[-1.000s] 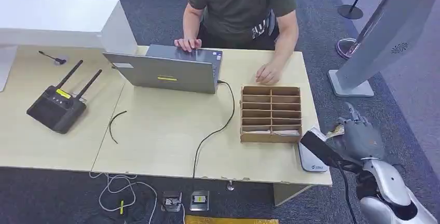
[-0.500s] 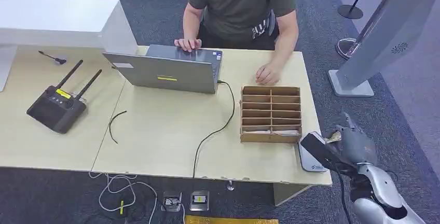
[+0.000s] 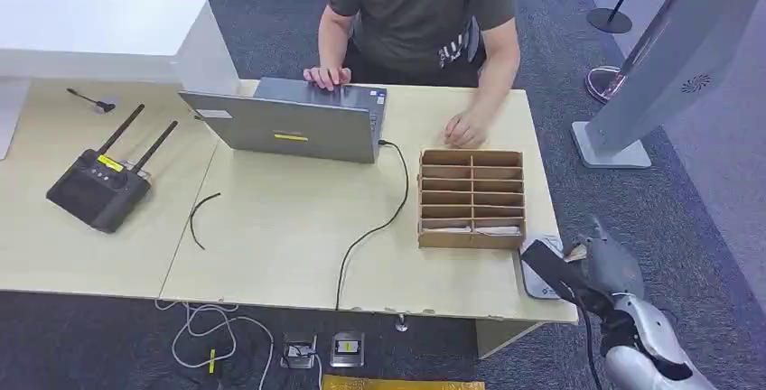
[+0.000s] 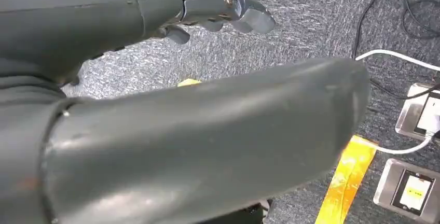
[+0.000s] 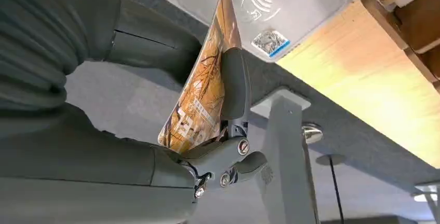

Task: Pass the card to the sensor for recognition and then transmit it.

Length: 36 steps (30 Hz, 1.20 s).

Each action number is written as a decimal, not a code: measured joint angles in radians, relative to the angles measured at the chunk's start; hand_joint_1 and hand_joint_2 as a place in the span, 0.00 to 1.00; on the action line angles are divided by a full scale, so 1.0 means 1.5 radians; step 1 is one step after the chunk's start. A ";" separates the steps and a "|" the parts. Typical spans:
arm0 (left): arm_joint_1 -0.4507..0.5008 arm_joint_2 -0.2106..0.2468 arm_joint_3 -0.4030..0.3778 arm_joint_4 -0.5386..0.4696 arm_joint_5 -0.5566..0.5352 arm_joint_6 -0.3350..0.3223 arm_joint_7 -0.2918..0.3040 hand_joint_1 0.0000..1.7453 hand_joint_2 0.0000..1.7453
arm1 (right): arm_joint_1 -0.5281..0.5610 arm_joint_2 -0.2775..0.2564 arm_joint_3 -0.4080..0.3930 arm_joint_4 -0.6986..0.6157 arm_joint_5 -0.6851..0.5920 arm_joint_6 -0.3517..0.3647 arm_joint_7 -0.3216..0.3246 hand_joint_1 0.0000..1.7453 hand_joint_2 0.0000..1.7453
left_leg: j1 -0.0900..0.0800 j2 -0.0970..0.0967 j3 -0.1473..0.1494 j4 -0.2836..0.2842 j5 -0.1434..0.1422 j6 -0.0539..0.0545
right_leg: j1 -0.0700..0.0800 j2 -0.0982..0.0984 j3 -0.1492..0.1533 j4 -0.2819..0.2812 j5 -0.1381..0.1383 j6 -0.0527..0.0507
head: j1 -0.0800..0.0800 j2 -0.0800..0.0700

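Right wrist view alone: right hand [image 5: 155, 130] fingers [image 5: 234, 86] clamped on card [image 5: 205, 86] near sensor [image 5: 270, 1].

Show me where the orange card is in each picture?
Head view: the card peeks out of the right hand, beside the grey sensor.
Left wrist view: not in it.
Right wrist view: card pinched by the fingers.
Shared landmark: the sensor.
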 joint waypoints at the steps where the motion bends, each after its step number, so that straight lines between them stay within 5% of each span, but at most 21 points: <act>1: 0.000 0.000 0.000 0.000 0.000 0.001 0.000 0.00 0.00 | 0.000 0.002 0.000 0.006 -0.007 -0.003 -0.002 1.00 1.00 | 0.000 0.000 0.000 0.000 0.000 0.000 | 0.000 0.000 0.000 0.000 0.000 0.000 | 0.000 0.000; 27: 0.006 0.002 0.000 0.000 0.002 0.002 0.006 0.00 0.00 | -0.006 0.027 0.028 0.063 -0.024 -0.061 -0.015 1.00 1.00 | 0.000 0.001 0.001 0.000 0.000 0.000 | 0.000 0.001 0.000 0.000 0.000 0.000 | 0.000 0.000; 31: 0.006 0.003 0.000 0.000 -0.001 0.001 0.006 0.00 0.00 | -0.011 0.014 0.025 0.028 0.044 -0.084 0.013 1.00 1.00 | 0.000 0.001 0.000 0.000 0.000 0.000 | 0.000 0.001 0.000 0.000 0.000 0.000 | 0.000 0.000; 36: 0.006 0.005 0.000 0.000 -0.006 0.002 0.006 0.00 0.00 | -0.061 -0.024 0.002 -0.084 0.112 -0.029 0.075 1.00 1.00 | 0.000 0.002 0.001 0.000 0.000 0.000 | 0.000 0.002 0.000 0.000 0.001 0.000 | 0.000 0.000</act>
